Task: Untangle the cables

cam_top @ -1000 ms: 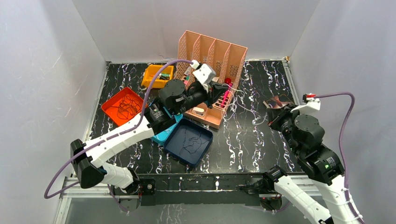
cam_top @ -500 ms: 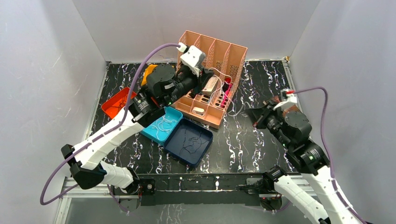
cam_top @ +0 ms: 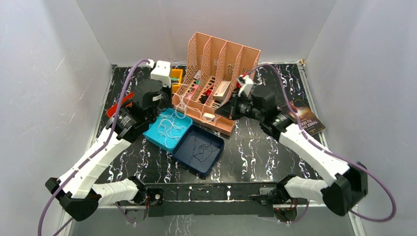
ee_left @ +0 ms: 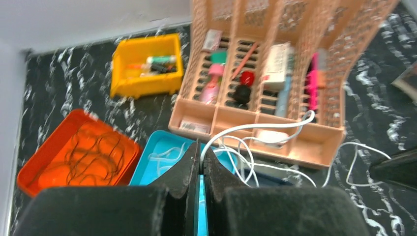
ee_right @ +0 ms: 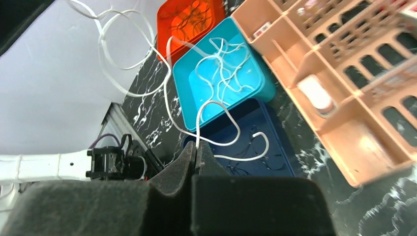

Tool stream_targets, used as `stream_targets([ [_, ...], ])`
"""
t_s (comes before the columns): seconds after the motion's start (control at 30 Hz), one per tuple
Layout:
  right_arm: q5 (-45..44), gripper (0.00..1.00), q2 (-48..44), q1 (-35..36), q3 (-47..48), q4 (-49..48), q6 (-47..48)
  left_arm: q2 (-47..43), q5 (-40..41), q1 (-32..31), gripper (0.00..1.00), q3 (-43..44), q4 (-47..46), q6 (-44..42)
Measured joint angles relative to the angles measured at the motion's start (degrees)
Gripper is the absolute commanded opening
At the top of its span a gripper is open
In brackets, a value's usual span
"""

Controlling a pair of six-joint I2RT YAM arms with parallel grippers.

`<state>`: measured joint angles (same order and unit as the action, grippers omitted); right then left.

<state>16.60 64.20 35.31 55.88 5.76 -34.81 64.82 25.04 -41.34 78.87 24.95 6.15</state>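
A bundle of white cables [ee_left: 255, 127] hangs in loops in front of the pink organiser and over the trays. My left gripper [ee_left: 201, 150] is shut on one white strand above the far edge of the cyan tray [cam_top: 153, 135]. My right gripper [ee_right: 196, 146] is shut on another white strand [ee_right: 266, 145] above the navy tray [ee_right: 275, 129]. In the top view the left gripper [cam_top: 171, 101] and right gripper [cam_top: 220, 113] face each other across the organiser's front. Loose white cables lie in the cyan tray, black ones in the navy tray [cam_top: 212, 156], dark ones in the orange tray [ee_left: 44, 162].
The pink file organiser [cam_top: 222, 59] stands at the back middle, holding pens and small boxes. A yellow bin [ee_left: 145, 78] sits behind the orange tray. A dark book [cam_top: 306, 118] lies at the right. Grey walls close in three sides.
My left arm swung left from the organiser to above the cyan tray. My right arm swung from the right side to the organiser's front. White cables now hang between the two grippers.
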Motion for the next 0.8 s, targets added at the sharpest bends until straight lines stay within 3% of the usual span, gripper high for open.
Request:
stream_targets([
  [0.33, 1.8, 0.00, 22.4, 10.6, 14.3, -7.6, 2.3, -3.9, 3.5, 11.1, 0.00, -13.0, 4.4, 6.1],
  [0.63, 4.4, 0.00, 36.3, 11.5, 21.3, -10.9, 3.6, -1.1, -7.7, 26.4, 0.00, -21.9, 1.8, 10.1],
  [0.8, 4.7, 0.00, 42.2, 12.0, 24.2, -11.4, 3.8, 0.9, -13.4, 29.9, 0.00, -25.9, -1.4, 11.3],
])
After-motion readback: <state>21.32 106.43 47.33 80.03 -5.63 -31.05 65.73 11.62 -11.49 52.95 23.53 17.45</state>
